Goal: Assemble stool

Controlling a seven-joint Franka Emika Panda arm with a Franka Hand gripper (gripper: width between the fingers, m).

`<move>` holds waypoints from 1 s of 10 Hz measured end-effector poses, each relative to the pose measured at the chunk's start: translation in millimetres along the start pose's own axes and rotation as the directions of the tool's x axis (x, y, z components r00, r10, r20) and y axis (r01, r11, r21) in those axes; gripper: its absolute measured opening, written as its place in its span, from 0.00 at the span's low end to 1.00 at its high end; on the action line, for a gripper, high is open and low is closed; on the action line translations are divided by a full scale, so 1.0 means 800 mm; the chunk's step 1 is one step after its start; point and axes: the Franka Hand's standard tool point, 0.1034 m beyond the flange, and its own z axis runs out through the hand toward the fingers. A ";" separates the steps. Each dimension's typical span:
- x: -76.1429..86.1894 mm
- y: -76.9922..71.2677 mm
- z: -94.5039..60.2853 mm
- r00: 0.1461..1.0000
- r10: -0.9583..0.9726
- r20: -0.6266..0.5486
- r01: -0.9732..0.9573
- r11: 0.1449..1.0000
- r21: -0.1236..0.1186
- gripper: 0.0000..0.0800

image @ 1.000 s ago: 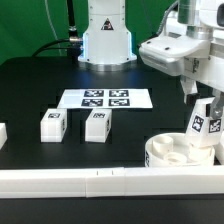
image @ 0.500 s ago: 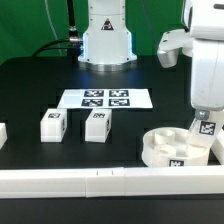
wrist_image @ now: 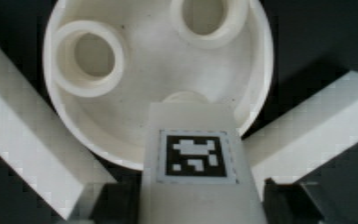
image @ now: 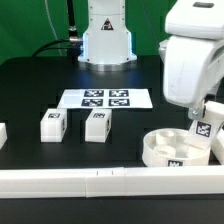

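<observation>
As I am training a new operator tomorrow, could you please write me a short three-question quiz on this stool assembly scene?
1. True or false: the pincer is shut on a white rectangular plastic leg block bearing a black-and-white tag.
2. How many loose white leg blocks stand on the black table beside the flat white marker board? A one, B two, C four.
3. In the wrist view, how many round sockets of the white ring-shaped plastic seat disc are visible?
Key: 1 true; 2 B; 3 two.
</observation>
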 end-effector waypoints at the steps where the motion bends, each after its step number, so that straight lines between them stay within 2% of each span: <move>1: -0.001 0.001 0.000 0.992 0.122 -0.023 -0.122 0.992 0.019 0.42; 3: 0.004 0.000 0.000 0.947 0.316 -0.048 -0.315 0.948 0.034 0.42; 6: 0.016 -0.014 0.001 0.787 0.615 -0.050 -0.613 0.789 0.048 0.42; 10: 0.016 -0.014 0.001 0.589 0.807 -0.034 -0.805 0.590 0.060 0.42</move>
